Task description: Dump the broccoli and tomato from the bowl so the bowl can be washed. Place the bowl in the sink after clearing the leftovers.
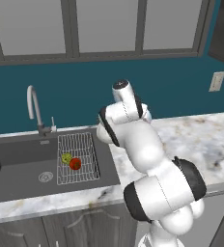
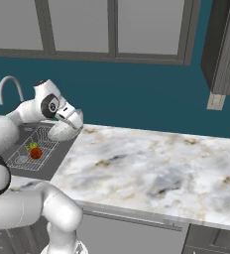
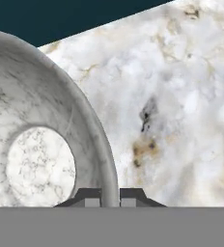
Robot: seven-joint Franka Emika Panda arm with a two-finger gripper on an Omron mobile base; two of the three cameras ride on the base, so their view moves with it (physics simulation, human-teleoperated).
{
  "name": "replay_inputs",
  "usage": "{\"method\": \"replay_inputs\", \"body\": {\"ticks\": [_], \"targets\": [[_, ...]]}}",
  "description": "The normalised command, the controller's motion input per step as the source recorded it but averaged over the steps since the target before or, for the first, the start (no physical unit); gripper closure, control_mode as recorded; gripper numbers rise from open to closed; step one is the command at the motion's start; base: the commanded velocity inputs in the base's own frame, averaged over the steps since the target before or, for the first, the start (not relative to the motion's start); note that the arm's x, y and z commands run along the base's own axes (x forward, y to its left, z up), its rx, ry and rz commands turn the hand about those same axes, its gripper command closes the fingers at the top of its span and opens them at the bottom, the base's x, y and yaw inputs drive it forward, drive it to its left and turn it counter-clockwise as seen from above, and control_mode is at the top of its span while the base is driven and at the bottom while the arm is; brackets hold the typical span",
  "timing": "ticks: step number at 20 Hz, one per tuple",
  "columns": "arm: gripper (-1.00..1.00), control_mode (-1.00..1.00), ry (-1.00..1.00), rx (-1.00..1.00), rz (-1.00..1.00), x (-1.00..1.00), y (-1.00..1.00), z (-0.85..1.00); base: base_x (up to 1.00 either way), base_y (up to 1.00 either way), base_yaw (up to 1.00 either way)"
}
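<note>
White arm holds bowl (image 3: 46,140) tilted.

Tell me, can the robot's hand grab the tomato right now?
Probably not: the gripper is shut on the bowl rim, so it is busy. The tomato lies uncovered on the wire rack in the sink.

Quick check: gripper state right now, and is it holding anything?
Gripper: shut on the bowl, its fingertips pinching the rim over the counter.
</note>
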Motion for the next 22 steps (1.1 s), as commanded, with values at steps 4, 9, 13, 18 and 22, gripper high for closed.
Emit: {"method": "replay_inputs", "body": {"ticks": [4,9,13,18,22], "targets": [[1.00,-1.00,0.04,0.39,0.00,0.00,-0.35,-0.02,0.00,0.00,0.00],[1.00,-1.00,0.05,0.12,0.00,0.00,-0.02,-0.19,0.00,0.00,0.00],[1.00,-1.00,0.01,0.10,0.00,0.00,0.00,-0.12,0.00,0.00,0.00],[1.00,-1.00,0.00,0.03,0.00,0.00,0.00,-0.02,0.00,0.00,0.00],[1.00,-1.00,0.00,0.04,0.00,0.00,-0.02,-0.03,0.00,0.00,0.00]]}}
